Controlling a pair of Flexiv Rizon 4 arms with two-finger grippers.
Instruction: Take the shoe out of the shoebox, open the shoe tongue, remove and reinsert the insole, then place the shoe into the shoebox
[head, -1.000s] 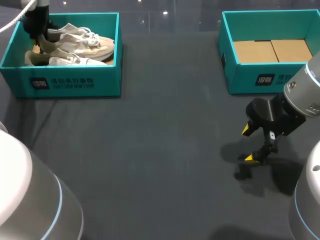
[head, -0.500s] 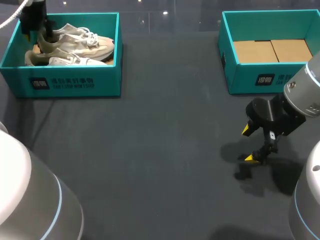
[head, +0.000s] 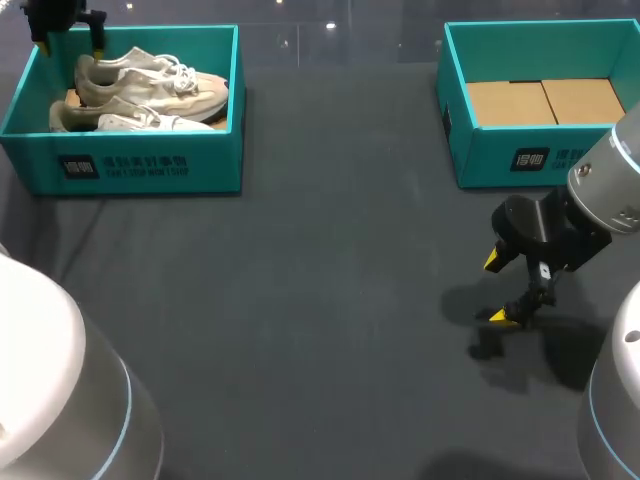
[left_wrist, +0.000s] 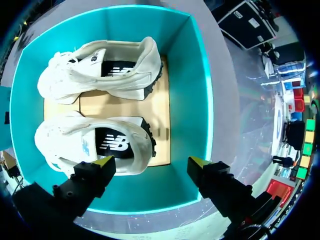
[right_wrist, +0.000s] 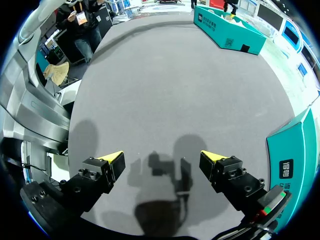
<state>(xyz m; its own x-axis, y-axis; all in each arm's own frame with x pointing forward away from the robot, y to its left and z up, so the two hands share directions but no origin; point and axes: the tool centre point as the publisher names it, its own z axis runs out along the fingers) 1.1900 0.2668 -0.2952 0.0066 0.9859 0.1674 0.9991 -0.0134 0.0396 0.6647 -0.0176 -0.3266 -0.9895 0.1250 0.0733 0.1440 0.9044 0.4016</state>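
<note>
Cream shoes (left_wrist: 100, 80), teal shoebox (left_wrist: 189, 100), dark grey table (head: 320, 300).

My arm links (head: 50, 400) are smooth white-grey shells edged by thin blue rings (head: 126, 395); my right end effector (head: 497, 288) and left end effector (left_wrist: 151, 162) are black, angular, yellow-tipped.

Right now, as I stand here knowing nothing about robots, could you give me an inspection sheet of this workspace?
Surface: dark grey table, flat and dry-looking.
Job's things: pair of shoes lying side by side in the left box; right box holds only its cardboard floor.
Clutter: nothing seen.
Grippers: left gripper open above the left box, holding nothing; right gripper open, low over bare table in front of the right box, holding nothing.
Cables: nothing seen on the table.
Surroundings: nothing seen reaching over the table.
</note>
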